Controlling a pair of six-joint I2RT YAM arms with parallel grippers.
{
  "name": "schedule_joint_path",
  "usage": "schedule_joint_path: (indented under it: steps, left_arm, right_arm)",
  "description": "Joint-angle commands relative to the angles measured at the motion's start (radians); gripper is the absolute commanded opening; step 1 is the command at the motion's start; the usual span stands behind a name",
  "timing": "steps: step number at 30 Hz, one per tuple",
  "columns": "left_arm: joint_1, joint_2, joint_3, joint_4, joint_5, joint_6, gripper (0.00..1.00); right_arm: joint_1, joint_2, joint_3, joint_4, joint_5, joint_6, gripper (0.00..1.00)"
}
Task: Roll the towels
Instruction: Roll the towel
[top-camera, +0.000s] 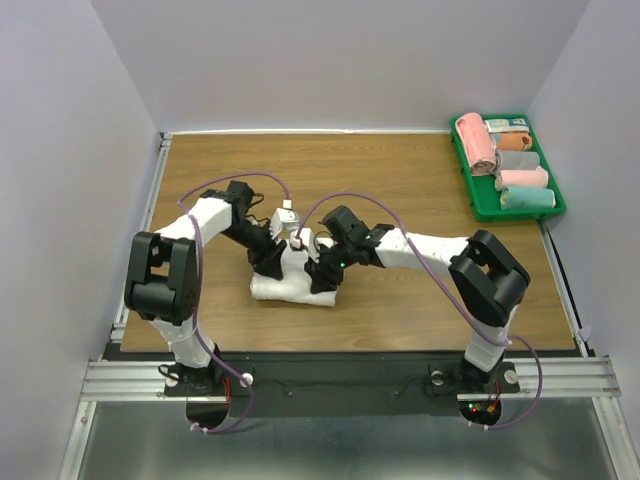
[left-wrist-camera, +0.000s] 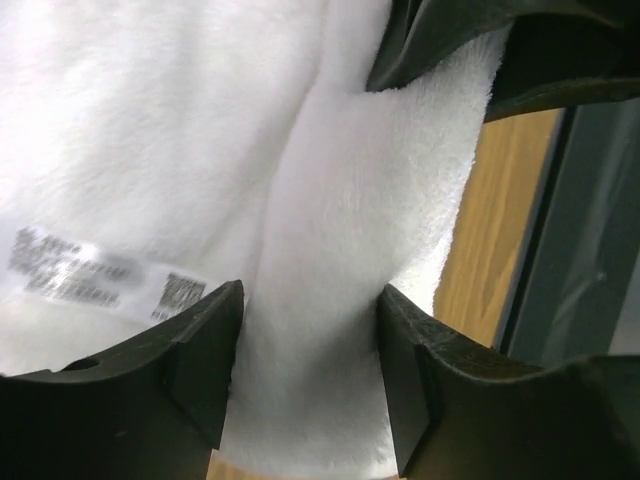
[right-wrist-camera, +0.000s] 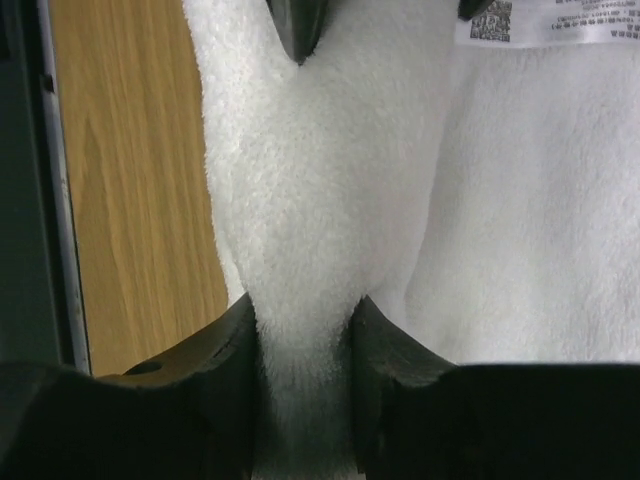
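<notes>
Wooden desk, middle of the near edge: the white towel (top-camera: 292, 288) lies bunched. Left gripper (left-wrist-camera: 310, 340) is opening around its raised ridge and right gripper (right-wrist-camera: 305, 340) pinches it. Best to turn both together, level, so the roll forms tight.

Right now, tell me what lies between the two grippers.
A raised ridge of the white towel spans from left gripper to right gripper, the right pinching it, the left opening around it; each wrist view shows it.

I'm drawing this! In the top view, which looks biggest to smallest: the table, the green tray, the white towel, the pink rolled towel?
1. table
2. green tray
3. white towel, partly covered
4. pink rolled towel
</notes>
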Motion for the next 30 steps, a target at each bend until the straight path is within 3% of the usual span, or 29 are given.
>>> schedule_joint_path:
  steps: [1,5,7,9,11,13,18,21,30]
  left_arm:
    - [0.075,-0.143,0.008,0.215,-0.071,0.029,0.64]
    - [0.103,-0.269,-0.019,0.24,-0.06,0.01,0.72]
    - [0.103,-0.306,-0.039,0.235,-0.067,0.021,0.84]
    - [0.103,-0.372,-0.073,0.234,-0.075,0.032,0.85]
    - [0.1,-0.421,-0.116,0.229,-0.08,0.072,0.99]
    - [0.075,-0.502,-0.151,0.217,-0.09,0.112,0.99]
    - [-0.182,-0.668,-0.329,0.24,-0.296,0.15,0.99]
    - [-0.277,-0.72,-0.403,0.289,-0.38,0.118,0.99]
    - [-0.457,-0.633,-0.46,0.369,-0.502,0.086,0.99]
  right_arm:
    - [-0.039,0.135,-0.011,-0.231,-0.157,0.112,0.01]
    - [-0.082,0.21,0.047,-0.266,-0.245,0.153,0.01]
    - [-0.095,0.233,0.082,-0.283,-0.288,0.166,0.01]
    - [-0.101,0.266,0.104,-0.297,-0.318,0.185,0.01]
    - [-0.107,0.302,0.139,-0.307,-0.342,0.199,0.01]
    - [-0.112,0.331,0.159,-0.323,-0.366,0.218,0.01]
    - [-0.125,0.417,0.217,-0.35,-0.374,0.253,0.01]
    - [-0.131,0.437,0.236,-0.359,-0.372,0.267,0.03]
    - [-0.145,0.477,0.262,-0.369,-0.377,0.299,0.08]
